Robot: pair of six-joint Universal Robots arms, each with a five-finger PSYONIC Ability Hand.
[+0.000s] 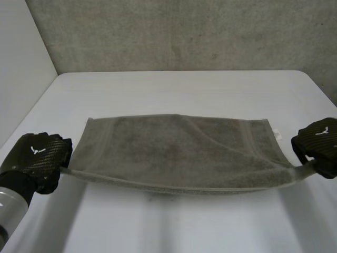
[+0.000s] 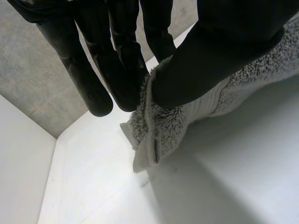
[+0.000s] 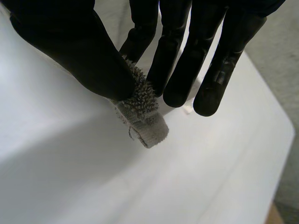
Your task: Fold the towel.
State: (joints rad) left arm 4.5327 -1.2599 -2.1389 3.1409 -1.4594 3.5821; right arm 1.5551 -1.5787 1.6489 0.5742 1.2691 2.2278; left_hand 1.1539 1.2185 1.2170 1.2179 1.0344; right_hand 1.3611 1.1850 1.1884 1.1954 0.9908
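Observation:
A grey-brown towel hangs stretched between my two hands, its near edge lifted off the white table and its far edge resting on it. My left hand pinches the towel's near left corner between thumb and fingers. At the other end, my right hand holds the near right corner, squeezed between its thumb and straight fingers. The lifted edge sags a little in the middle.
A grey wall stands behind the table, with a white panel at the left side. A small white tag sticks out at the towel's far right corner.

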